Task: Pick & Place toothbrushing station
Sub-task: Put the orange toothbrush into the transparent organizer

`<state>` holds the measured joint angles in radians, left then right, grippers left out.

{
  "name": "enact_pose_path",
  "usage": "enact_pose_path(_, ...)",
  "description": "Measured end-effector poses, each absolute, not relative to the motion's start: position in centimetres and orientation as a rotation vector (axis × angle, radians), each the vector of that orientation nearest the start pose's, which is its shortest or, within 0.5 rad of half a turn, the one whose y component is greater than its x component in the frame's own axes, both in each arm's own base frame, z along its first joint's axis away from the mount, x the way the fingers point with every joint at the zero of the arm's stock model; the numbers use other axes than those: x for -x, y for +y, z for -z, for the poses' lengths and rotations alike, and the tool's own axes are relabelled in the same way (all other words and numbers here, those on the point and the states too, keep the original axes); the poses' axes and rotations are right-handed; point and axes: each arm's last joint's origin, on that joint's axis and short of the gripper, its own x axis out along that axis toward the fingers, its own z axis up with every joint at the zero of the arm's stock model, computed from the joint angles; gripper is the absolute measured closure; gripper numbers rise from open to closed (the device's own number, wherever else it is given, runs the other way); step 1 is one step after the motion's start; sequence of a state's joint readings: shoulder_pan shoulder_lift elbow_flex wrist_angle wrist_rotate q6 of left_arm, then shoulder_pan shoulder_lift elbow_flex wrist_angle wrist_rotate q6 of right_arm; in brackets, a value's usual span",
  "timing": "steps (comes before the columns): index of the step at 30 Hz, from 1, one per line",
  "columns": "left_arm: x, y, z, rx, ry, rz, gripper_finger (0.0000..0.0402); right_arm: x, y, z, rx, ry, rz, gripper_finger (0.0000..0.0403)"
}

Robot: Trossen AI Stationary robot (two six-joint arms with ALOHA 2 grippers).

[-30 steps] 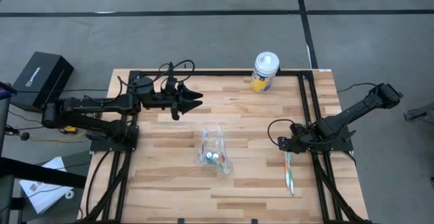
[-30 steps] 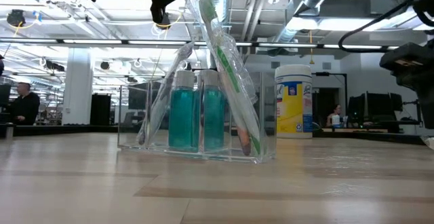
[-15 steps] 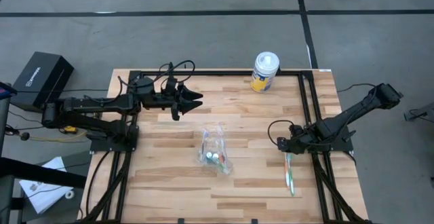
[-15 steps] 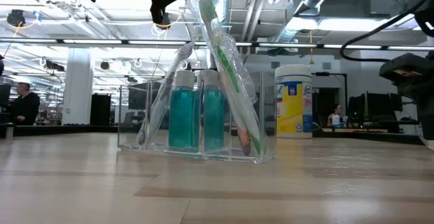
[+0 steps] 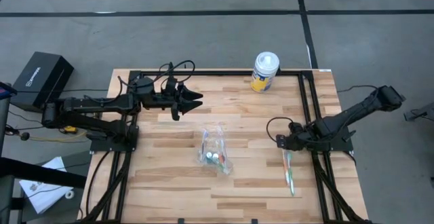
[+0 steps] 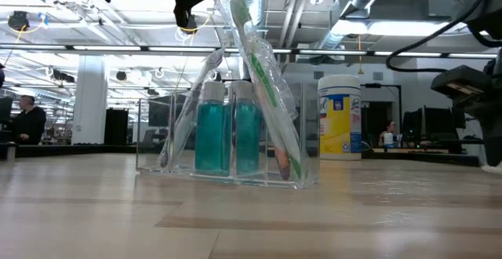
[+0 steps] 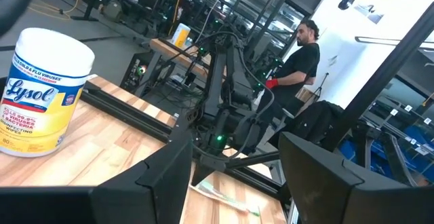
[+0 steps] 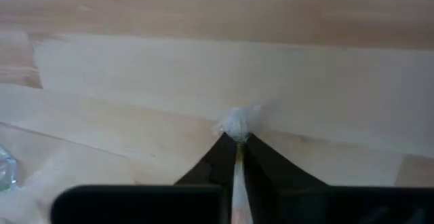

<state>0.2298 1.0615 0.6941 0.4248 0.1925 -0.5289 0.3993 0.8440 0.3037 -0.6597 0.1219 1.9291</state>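
Progress looks fairly far along, judging by how things lie: the clear holder (image 5: 216,151) stands near the middle of the counter (image 5: 169,183) and already holds two teal-and-white tubes (image 6: 223,129) upright side by side, with at least two slim toothbrushes leaning at a slant among them, one green (image 6: 263,86) and one pale (image 6: 188,110). What seems left is the last loose toothbrush (image 5: 289,173), a green-and-white one lying flat on the counter on the right side, well apart from the holder. The right gripper (image 5: 285,144) is down at the upper end of that brush, and in its own wrist view the dark fingers (image 8: 268,166) are pinched together on the brush's thin handle (image 8: 238,183), with the whitish bristle head (image 8: 239,120) poking out just past the tips; so the pick appears made but the brush is not yet lifted, and carrying it to the holder is still to do. The left gripper (image 5: 192,98) hovers above the far-left part of the counter, away from the holder, its fingers (image 7: 156,176) half open and holding nothing. The holder is transparent and rigid, open at the top, and seems light enough to shift or tip if nudged. A yellow-and-white wipes canister (image 5: 264,71) stands at the far edge, apart from the work.
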Motion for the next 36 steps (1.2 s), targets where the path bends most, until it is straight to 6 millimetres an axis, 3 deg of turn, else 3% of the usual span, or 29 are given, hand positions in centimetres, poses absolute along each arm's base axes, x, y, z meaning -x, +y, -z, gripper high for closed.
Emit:
enact_pose_path(8, -23.3, 4.8, -30.8, 0.516, -0.06, -0.003, 0.0188, -12.6, 3.3, -14.2, -1.377, 0.771, 0.841, 0.04)
enact_pose_path(13, -23.2, 5.1, -30.8, 0.515, -0.057, 0.01, 0.0188, -14.2, 2.0, -16.6, -1.329, 0.534, 0.797, 0.0402)
enact_pose_path(19, -22.9, 6.1, -30.8, 0.553, -0.051, 0.032, 0.0188, -16.4, -0.5, -21.6, -1.183, 0.33, 0.719, 0.0402)
enact_pose_path(25, -22.6, 7.0, -30.8, 0.592, -0.045, 0.051, 0.0188, -18.5, -3.7, -28.2, -1.001, 0.099, 0.631, 0.0403)
enact_pose_path(30, -22.4, 7.3, -30.9, 0.602, -0.052, 0.056, 0.0188, -21.1, -6.1, -33.0, -0.875, 0.065, 0.541, 0.0403)
enact_pose_path(36, -22.4, 7.4, -31.0, 0.583, -0.068, 0.056, 0.0188, -26.3, -8.3, -36.2, -0.762, 0.135, 0.407, 0.0403)
